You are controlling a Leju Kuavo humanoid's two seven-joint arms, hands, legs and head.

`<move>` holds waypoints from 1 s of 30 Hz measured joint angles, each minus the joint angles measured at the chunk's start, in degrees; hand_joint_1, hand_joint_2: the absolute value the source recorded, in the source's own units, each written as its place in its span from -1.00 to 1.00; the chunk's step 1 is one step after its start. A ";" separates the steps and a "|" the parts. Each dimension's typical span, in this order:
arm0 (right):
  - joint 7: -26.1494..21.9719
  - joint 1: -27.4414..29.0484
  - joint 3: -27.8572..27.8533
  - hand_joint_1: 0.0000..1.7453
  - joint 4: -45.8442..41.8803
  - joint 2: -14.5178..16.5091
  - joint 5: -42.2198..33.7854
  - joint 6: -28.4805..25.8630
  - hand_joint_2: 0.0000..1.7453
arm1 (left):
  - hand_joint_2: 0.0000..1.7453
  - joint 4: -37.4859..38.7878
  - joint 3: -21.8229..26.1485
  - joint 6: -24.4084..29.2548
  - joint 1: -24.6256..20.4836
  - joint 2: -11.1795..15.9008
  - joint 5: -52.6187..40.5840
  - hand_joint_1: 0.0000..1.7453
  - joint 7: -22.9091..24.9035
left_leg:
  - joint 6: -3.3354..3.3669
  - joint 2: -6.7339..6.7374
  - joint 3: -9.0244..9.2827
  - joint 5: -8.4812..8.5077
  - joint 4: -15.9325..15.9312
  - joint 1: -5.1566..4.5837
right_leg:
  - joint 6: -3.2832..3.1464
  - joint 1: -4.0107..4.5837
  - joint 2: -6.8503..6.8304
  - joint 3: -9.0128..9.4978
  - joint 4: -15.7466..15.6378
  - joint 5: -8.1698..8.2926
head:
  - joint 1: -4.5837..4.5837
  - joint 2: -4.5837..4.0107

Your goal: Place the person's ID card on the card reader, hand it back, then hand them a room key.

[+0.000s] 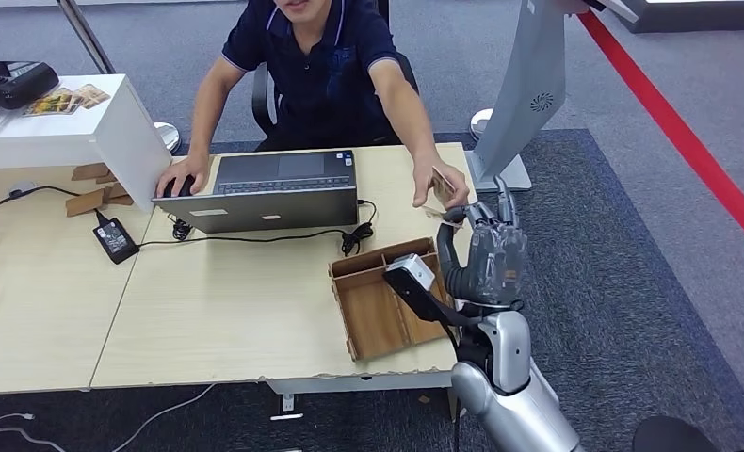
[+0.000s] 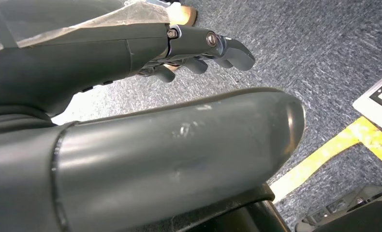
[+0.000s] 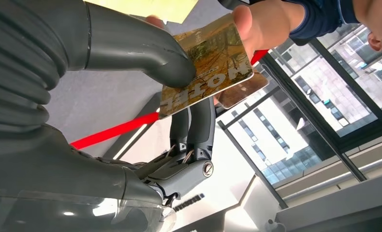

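- Right hand (image 1: 493, 252) raised upright off the table's right corner, thumb (image 3: 145, 53) pressed onto the face of a card (image 3: 206, 63), darker fingers (image 3: 198, 125) behind it, so the card is pinched
- Card carries a brown-gold picture and the word HOTEL; reads like the room key, though the print is turned and part of it sits under the thumb
- Person's hand (image 3: 257, 24) holds the same card at its far edge; a second, darker card (image 3: 242, 92) peeks out behind it and cannot be identified
- In the head view the card (image 1: 441, 185) is a small tan sliver in the person's hand (image 1: 444, 184), just above the robot fingers; the contact itself is hard to resolve there
- Left hand (image 2: 198, 46) hangs over blue-grey carpet, fingers loosely curled and apart, nothing in them; much of that view is blocked by the thick grey thumb
- Wooden tray (image 1: 387, 301) with dividers lies on the table (image 1: 218, 311) near the right hand, partly covered by the forearm; contents not readable
- Laptop (image 1: 274, 188) sits open in front of the person, their other hand at its left edge
- Card reader not identifiable with confidence; a dark device (image 1: 10, 80) is cut off at the top left on the white stand
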 joint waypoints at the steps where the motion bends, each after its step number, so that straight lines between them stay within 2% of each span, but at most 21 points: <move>1: -0.13 0.00 0.03 1.00 0.02 0.20 -0.03 0.00 1.00 | -1.00 0.00 0.00 -0.01 0.00 0.00 0.02 -1.00 0.02 | 0.00 0.00 0.00 0.00 0.00 0.00 | 0.00 0.00 0.00 0.00 0.00 0.00 | 0.00 0.00; 9: -0.65 -0.07 0.11 1.00 0.98 1.27 0.09 0.01 1.00 | -1.00 0.00 0.00 -0.19 0.00 0.00 -0.01 -1.00 0.20 | 0.00 0.00 -0.01 0.00 0.00 0.00 | 0.00 0.00 0.00 0.00 0.00 0.00 | 0.01 0.00; 10: -0.68 -0.08 0.11 0.61 1.16 1.39 0.11 0.01 1.00 | -1.00 0.00 0.00 -0.22 0.00 0.00 -0.02 -1.00 0.22 | 0.00 0.00 -0.01 0.00 0.00 0.00 | 0.00 0.00 0.00 0.00 0.00 0.00 | 0.01 0.00; 13: -0.66 -0.07 0.11 -0.89 1.61 1.67 0.26 0.01 1.00 | -1.00 0.00 0.00 -0.46 0.00 0.00 -0.13 -1.00 0.26 | 0.00 0.00 -0.01 0.00 0.00 0.00 | 0.00 0.00 -0.01 -0.01 0.00 0.00 | 0.00 0.00; 14: -0.56 -0.06 0.12 -1.00 1.72 1.73 0.37 0.01 1.00 | -1.00 0.00 0.00 -0.54 0.00 0.00 -0.15 -1.00 0.28 | 0.00 0.00 -0.01 0.00 0.00 0.00 | 0.00 0.00 -0.01 -0.01 0.00 0.00 | 0.00 0.00; 23: 0.04 0.33 0.10 -1.00 2.24 1.93 1.56 0.01 1.00 | -1.00 0.00 0.00 -0.86 -0.01 0.00 -0.23 -1.00 0.70 | 0.00 0.00 0.00 0.00 0.00 0.00 | 0.00 0.00 0.00 -0.01 0.00 0.00 | 0.00 0.00; 30: -2.20 1.85 -0.52 -1.00 2.29 2.82 0.51 -0.01 1.00 | -1.00 0.00 0.00 -0.86 0.00 0.01 0.19 -1.00 0.76 | 0.00 0.00 0.00 0.00 0.00 0.00 | 0.00 0.00 0.00 -0.01 0.00 0.00 | 0.01 0.00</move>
